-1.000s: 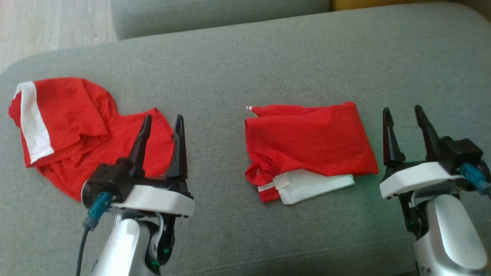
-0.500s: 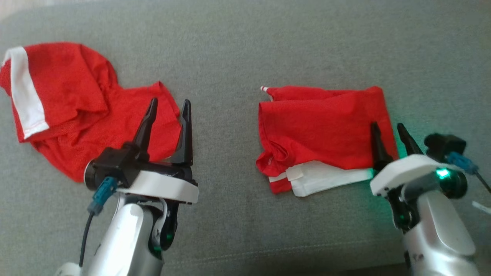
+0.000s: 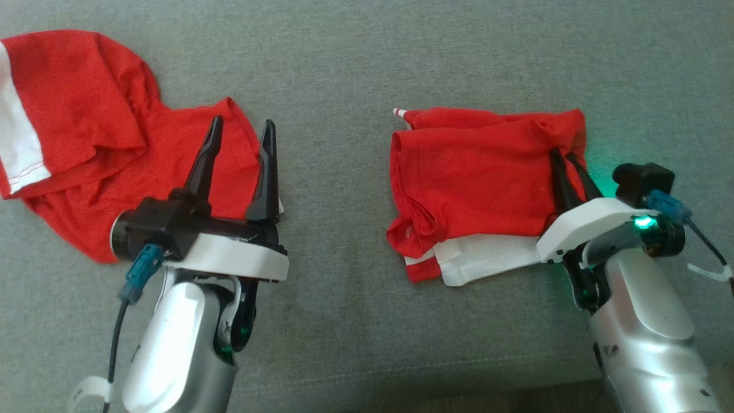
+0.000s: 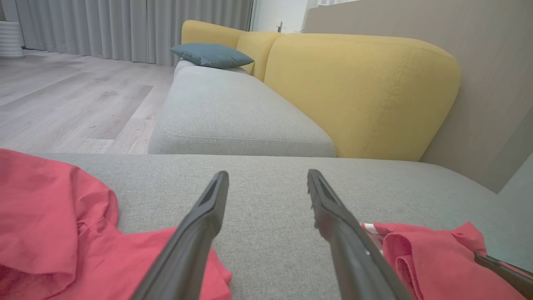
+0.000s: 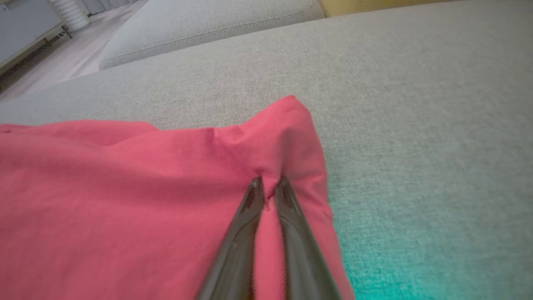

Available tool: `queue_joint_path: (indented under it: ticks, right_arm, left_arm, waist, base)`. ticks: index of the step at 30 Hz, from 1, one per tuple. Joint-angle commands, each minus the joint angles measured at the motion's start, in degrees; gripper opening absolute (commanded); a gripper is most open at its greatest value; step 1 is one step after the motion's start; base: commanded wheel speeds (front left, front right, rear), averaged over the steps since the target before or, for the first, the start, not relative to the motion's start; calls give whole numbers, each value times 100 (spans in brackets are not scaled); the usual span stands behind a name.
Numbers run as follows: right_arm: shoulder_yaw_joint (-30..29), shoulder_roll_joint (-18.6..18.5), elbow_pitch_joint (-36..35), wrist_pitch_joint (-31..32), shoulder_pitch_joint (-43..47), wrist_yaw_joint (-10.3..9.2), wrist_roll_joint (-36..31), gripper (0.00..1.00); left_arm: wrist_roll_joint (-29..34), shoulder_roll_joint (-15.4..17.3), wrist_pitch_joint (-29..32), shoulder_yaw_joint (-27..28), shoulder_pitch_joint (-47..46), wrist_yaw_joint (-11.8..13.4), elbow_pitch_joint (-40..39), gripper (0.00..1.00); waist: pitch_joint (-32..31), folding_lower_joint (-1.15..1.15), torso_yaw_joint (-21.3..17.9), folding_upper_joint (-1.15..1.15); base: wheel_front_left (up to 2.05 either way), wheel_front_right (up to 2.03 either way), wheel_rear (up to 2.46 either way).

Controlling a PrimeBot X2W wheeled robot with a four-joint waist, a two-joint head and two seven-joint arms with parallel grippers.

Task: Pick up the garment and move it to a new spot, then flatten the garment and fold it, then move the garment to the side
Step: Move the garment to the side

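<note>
A folded red garment [image 3: 476, 178] with a white layer showing at its near edge lies on the grey sofa seat [image 3: 367, 57], right of centre. My right gripper [image 3: 563, 154] is over its far right corner, shut on a pinched-up fold of the red cloth. The right wrist view shows that gripper [image 5: 270, 181] with the garment [image 5: 125, 200] bunched between the fingertips. My left gripper [image 3: 242, 121] stands open, nothing between its fingers, above the right edge of a second, crumpled red garment [image 3: 86, 143]. The left wrist view shows the left gripper [image 4: 268, 173] over bare seat.
The crumpled red garment with a white stripe covers the seat's left part [image 4: 50, 208]. A yellow backrest [image 4: 358, 91] rises behind, with a second grey cushion [image 4: 233, 112] and a blue pillow [image 4: 210, 55] beyond. Wooden floor [image 4: 62, 96] lies off the far left.
The head camera has tilted down. My right gripper moved left onto the folded garment's right corner and closed on a fold. The left gripper stayed open.
</note>
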Motion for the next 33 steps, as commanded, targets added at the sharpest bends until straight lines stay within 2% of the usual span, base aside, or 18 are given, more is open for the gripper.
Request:
queue_joint_path:
  ticks: [1, 4, 7, 12, 13, 14, 19, 22, 30, 31, 32, 33]
  right_arm:
    - [169, 56, -71, -44, -47, 37, -132, 0]
    - [91, -4, -161, -169, -222, 37, -485, 0]
    - [13, -292, -332, -207, -426, 37, -720, 0]
    - [-41, -1144, -475, -83, -786, 37, -951, 0]
    - [-45, -1347, -455, -52, -858, 37, -984, 0]
    - [-64, -1709, -380, -3, -1002, 37, -1016, 0]
    - [-288, -2409, -16, 67, -1318, 37, -1031, 0]
    - [-464, -2608, 203, 28, -1472, 37, -1023, 0]
    - [-455, -2593, 505, -114, -1675, 37, -968, 0]
    - [-454, -2584, 534, -138, -1686, 37, -984, 4]
    - [-456, -2557, 567, -157, -1695, 37, -952, 22]
    - [-443, -2544, 600, -175, -1698, 37, -935, 62]
  left_arm:
    - [59, 41, -30, 193, -183, -30, -206, 100]
    - [96, 41, -30, 240, -191, -46, -191, 100]
    - [98, 41, -30, 254, -182, -55, -185, 100]
    - [82, 41, -30, 219, -204, -57, -213, 100]
    - [79, 41, -30, 211, -214, -57, -220, 100]
    - [74, 41, -30, 195, -243, -59, -231, 100]
    - [66, 41, -30, 153, -300, -76, -276, 100]
    - [61, 41, -30, 153, -309, -89, -288, 100]
    - [84, 41, -30, 281, -280, -113, -294, 100]
    - [83, 41, -30, 296, -277, -116, -292, 100]
    - [83, 41, -30, 310, -272, -118, -289, 100]
    - [81, 41, -30, 320, -265, -120, -284, 100]
  waist:
    - [8, 0, -28, 0]
    - [-17, 0, -107, 0]
    - [-57, 0, -186, 0]
    - [-36, 0, -268, 0]
    - [-21, 0, -273, 0]
    - [22, 0, -269, 0]
    - [132, 0, -218, 0]
    - [184, 0, -170, 0]
    - [223, 0, -112, 0]
    - [217, 0, -110, 0]
    - [206, 0, -109, 0]
    - [192, 0, -109, 0]
  base:
    - [0, 0, 0]
    - [0, 0, 0]
    - [0, 0, 0]
    - [0, 0, 0]
    - [0, 0, 0]
    - [0, 0, 0]
    - [0, 0, 0]
    - [0, 0, 0]
    - [0, 0, 0]
    - [0, 0, 0]
    - [0, 0, 0]
    - [0, 0, 0]
